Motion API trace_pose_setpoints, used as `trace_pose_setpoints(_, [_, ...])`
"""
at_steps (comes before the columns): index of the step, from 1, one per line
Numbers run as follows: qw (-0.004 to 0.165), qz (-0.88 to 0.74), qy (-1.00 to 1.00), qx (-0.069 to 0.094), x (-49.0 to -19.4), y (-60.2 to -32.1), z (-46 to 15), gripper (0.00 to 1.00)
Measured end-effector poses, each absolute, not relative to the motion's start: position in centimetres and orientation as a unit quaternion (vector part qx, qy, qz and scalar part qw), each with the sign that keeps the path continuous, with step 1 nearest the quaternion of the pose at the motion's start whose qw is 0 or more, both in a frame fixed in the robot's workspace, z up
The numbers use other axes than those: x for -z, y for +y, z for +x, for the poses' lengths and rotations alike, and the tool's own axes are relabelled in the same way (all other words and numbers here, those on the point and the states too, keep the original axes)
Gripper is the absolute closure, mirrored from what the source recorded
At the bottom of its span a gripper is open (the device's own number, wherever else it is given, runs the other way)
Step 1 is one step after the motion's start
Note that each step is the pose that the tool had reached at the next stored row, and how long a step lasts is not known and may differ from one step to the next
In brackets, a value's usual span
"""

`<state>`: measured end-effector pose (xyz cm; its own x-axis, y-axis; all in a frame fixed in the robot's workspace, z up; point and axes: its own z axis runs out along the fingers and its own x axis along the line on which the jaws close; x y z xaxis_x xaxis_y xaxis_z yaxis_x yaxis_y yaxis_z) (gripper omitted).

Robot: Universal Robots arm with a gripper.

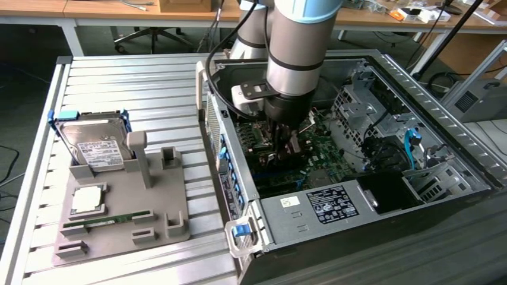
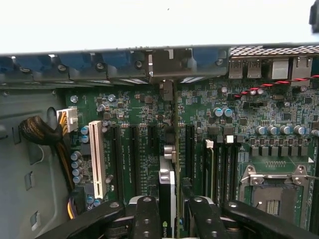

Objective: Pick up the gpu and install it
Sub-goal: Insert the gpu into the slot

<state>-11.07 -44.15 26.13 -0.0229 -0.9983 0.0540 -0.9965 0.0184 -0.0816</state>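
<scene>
Ribbed grey tabletop [image 1: 135,83] carries an open computer case [image 1: 443,119] at 3 o'clock in the exterior view and a grey parts tray [image 1: 170,205] at 8 o'clock, with a hard drive [image 1: 95,145] and a memory stick [image 1: 111,221] resting on it. Inside the case, the claw [image 2: 174,209] grips the gpu [image 2: 167,191] edge-on between its black fingers [image 2: 145,216], the card standing upright over the green motherboard [image 2: 279,114], in line with the expansion slots beside a white slot [image 2: 97,159].
</scene>
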Motion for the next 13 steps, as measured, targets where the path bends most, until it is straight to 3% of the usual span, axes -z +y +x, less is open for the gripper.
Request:
trace_pose_setpoints(9, [0.011,-0.699,0.714,0.046,-25.88,-44.14,-11.06,0.71])
trace_pose_setpoints(12, [0.011,-0.699,0.714,0.046,-25.89,-44.15,-11.06,0.53])
trace_pose_setpoints(13, [0.011,-0.699,0.714,0.046,-25.89,-44.15,-11.06,0.53])
